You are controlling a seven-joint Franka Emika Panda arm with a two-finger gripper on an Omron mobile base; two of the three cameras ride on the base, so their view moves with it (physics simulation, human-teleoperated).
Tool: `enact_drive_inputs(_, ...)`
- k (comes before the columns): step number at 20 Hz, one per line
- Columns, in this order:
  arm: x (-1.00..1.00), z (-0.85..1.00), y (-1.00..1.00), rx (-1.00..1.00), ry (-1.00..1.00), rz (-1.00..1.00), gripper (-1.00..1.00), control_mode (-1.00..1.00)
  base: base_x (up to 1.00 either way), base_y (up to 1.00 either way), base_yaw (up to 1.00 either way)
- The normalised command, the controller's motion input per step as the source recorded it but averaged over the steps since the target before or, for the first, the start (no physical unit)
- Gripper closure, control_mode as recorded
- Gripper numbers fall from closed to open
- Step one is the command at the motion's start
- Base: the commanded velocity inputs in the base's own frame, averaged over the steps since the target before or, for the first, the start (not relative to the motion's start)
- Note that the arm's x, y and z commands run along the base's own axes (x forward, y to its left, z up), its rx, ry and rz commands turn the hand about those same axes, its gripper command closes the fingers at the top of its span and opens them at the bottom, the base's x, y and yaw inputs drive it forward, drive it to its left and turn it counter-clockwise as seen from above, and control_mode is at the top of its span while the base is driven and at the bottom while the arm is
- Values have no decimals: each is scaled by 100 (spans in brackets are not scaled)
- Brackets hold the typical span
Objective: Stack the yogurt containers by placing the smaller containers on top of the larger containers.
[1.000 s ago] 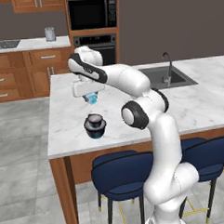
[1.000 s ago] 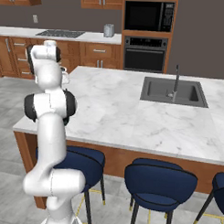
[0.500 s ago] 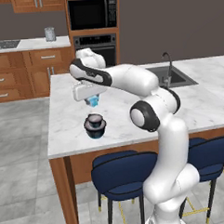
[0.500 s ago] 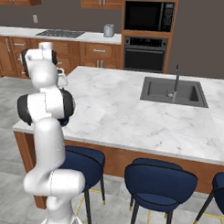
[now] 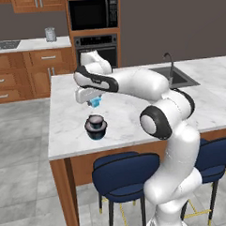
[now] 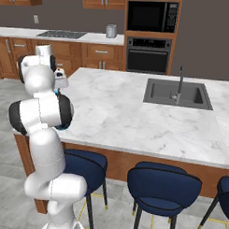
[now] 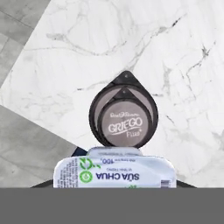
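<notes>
A tiny light-blue cup [image 5: 95,103] with a white printed lid [image 7: 114,174] hangs in my gripper [image 5: 93,100], which is shut on it above the marble island. Just below and a little nearer the front edge stands a dark stack: the small dark tub [image 5: 95,120] sits on the widest dark tub [image 5: 96,131]. In the hand view the small tub's grey "Griego" lid [image 7: 127,123] lies inside the rim of the large tub [image 7: 98,105], straight ahead of the held cup. The cup hides my fingertips there.
The marble island [image 5: 69,136] ends close to the stack on the left and front, with grey floor [image 7: 26,144] beyond. A sink with faucet [image 5: 177,75] lies at the far right. Blue stools [image 5: 125,173] stand under the front edge.
The gripper, still holding the light-blue cup, has shifted slightly right and down towards the dark stack. The arm's elbow has swung further out. The stack has not moved.
</notes>
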Motion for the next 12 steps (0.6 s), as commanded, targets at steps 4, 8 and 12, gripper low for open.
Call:
enact_drive_inputs(4, 0, 7, -15, 8, -17, 0, 100, -100, 0, 0, 0)
enact_drive_inputs(8, 0, 3, -5, 4, -6, 0, 100, -100, 0, 0, 0)
enact_drive_inputs(12, 0, 0, 0, 0, 0, 0, 100, -100, 0, 0, 0)
